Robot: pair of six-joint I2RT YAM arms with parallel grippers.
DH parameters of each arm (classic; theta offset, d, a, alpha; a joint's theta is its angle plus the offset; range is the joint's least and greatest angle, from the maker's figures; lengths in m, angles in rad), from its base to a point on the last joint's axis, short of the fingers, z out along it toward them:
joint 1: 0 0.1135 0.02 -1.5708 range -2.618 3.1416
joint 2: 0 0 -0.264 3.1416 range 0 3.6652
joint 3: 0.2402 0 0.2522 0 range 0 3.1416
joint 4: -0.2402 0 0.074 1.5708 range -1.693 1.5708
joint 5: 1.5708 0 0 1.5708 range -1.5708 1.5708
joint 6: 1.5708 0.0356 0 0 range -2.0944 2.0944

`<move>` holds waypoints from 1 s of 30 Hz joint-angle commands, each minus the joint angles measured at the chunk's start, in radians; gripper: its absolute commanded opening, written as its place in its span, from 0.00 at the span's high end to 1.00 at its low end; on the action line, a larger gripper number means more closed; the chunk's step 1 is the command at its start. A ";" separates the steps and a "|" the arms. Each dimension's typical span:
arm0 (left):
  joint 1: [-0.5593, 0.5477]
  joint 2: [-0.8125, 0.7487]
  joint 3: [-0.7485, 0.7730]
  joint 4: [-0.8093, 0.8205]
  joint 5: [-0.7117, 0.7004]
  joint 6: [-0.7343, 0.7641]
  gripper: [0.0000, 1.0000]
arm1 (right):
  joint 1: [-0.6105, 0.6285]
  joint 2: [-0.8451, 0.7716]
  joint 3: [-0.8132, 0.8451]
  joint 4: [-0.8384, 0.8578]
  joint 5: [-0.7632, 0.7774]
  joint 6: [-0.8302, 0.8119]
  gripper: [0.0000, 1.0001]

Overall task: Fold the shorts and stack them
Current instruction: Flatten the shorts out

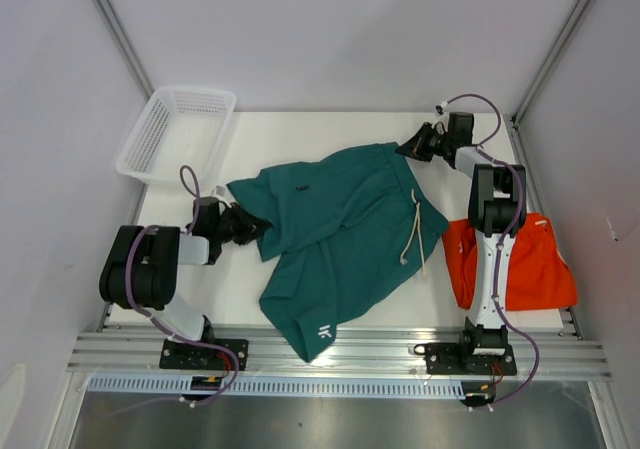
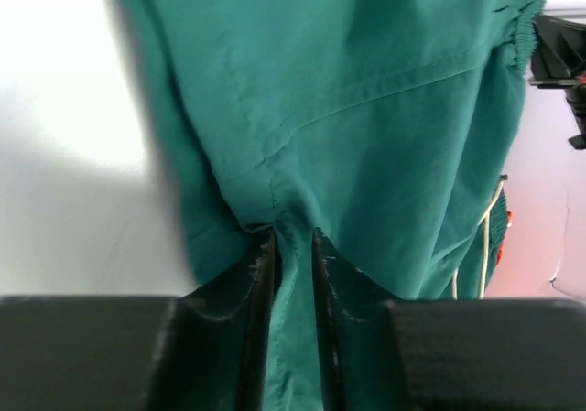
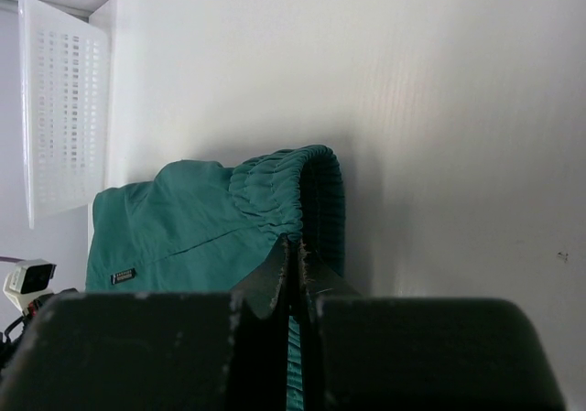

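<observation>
Dark teal green soft fabric shorts (image 1: 340,239): centre of the white surface (image 1: 300,134), opened out flat, not folded. Waistband runs along the 1–3 o'clock side with the white drawstring (image 1: 412,231) trailing loose across it. One leg reaches to 6 o'clock, its hem at the near edge of the surface. Cloth rumpled, with shallow creases.

Left jaws: narrow, pinching a tuck of the teal cloth at the garment's 9 o'clock edge. Right jaws: closed tight on the gathered elastic waistband at the 1 o'clock corner.

Bright orange soft fabric shorts (image 1: 535,269): 4 o'clock on the surface, a compact heap partly hidden under the right arm (image 1: 492,259). Cannot tell whether it is properly folded. It lies just beside the teal pair.

Judgement: early. Teal pair gripped at two points, likely set up for a first fold. No stack made.

White plastic mesh basket (image 1: 180,134): 10 o'clock, apart from both pairs.
</observation>
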 commanded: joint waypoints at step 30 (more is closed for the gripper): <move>0.097 -0.155 0.120 0.001 -0.179 0.165 0.99 | -0.045 -0.043 -0.165 0.388 -0.096 0.207 1.00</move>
